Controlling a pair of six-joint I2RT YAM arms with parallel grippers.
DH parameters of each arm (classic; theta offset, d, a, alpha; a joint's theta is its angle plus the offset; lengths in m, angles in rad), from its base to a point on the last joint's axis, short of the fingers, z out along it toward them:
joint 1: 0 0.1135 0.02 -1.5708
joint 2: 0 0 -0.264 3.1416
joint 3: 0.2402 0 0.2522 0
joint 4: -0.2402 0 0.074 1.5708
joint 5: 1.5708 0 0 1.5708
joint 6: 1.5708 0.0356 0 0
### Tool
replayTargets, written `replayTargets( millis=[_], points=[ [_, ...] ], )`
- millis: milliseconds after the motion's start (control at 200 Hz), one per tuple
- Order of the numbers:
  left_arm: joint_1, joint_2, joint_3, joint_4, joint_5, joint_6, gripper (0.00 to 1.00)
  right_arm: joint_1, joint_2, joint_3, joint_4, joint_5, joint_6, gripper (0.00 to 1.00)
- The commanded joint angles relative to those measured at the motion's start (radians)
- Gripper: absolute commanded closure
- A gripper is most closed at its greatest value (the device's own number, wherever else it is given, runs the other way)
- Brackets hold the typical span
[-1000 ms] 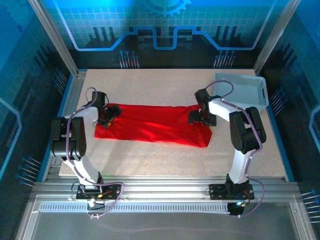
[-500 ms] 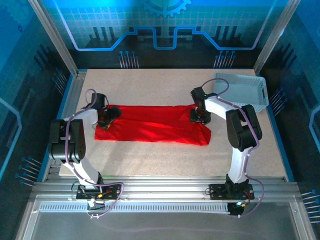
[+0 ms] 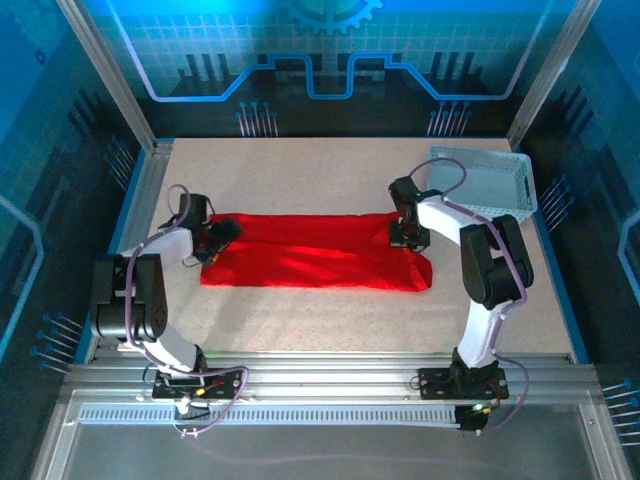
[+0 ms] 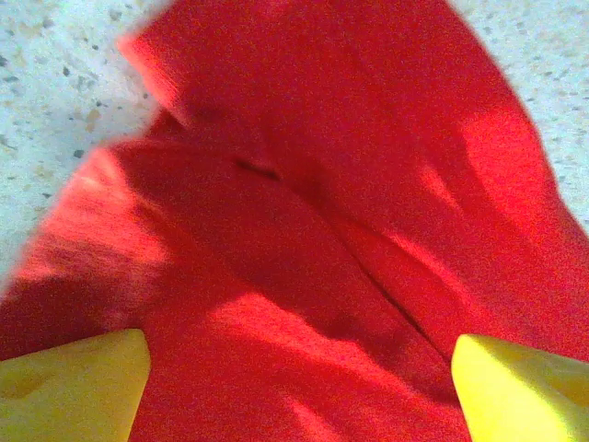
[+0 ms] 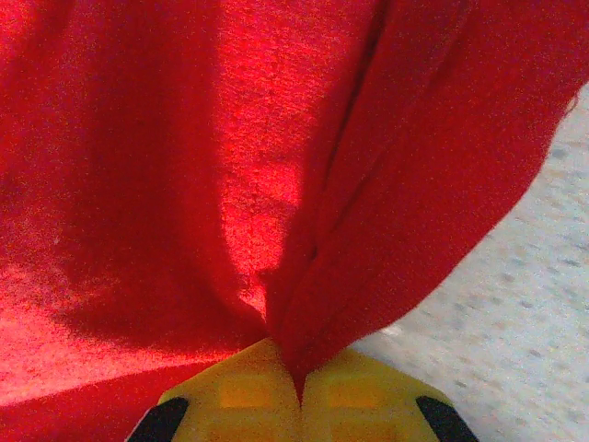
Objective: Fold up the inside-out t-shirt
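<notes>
The inside-out t-shirt (image 3: 315, 252) lies as a long red folded band across the middle of the table. My left gripper (image 3: 215, 240) hovers at its left end. In the left wrist view it (image 4: 299, 391) is open, its yellow fingertips (image 4: 74, 387) wide apart over creased red cloth (image 4: 304, 212), nothing pinched between them. My right gripper (image 3: 405, 238) sits at the band's right end. The right wrist view shows it (image 5: 299, 387) shut on a fold of the shirt (image 5: 386, 184), which rises from between the yellow pads (image 5: 239, 391).
A white mesh basket (image 3: 485, 180) stands at the back right, just behind the right arm. Bare speckled tabletop (image 3: 300, 170) lies behind the shirt and in front of it (image 3: 320, 320). Metal frame posts border the table.
My right gripper has closed on the shirt's right end, which has bunched and shifted slightly right. The left gripper stays open and has edged along the left end.
</notes>
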Motion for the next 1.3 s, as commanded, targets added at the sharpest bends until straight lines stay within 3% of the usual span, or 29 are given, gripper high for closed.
replayTargets(
  millis=[0,180,295,435,630,900,1296],
  points=[
    [0.000,-0.095,0.014,-0.044,-0.031,0.006,0.11,-0.012,-0.079,-0.012,-0.070,0.108,-0.050,1.00],
    [0.000,-0.140,0.049,-0.074,-0.079,0.043,0.07,0.000,-0.159,-0.017,-0.123,0.151,-0.089,1.00],
    [-0.006,-0.070,0.102,-0.118,-0.105,0.081,0.07,0.008,-0.205,-0.008,-0.155,0.154,-0.102,1.00],
    [-0.039,0.043,0.194,-0.216,-0.230,0.134,0.08,0.037,-0.222,0.050,-0.228,0.196,-0.123,1.00],
    [-0.079,0.149,0.229,-0.242,-0.215,0.139,0.16,0.070,-0.182,0.152,-0.347,0.287,-0.139,1.00],
    [-0.095,0.217,0.211,-0.244,-0.138,0.131,0.29,0.097,-0.160,0.192,-0.381,0.282,-0.139,1.00],
    [-0.214,0.160,0.098,-0.212,-0.060,0.093,0.43,0.102,-0.125,0.371,-0.519,0.365,-0.192,1.00]
  ],
)
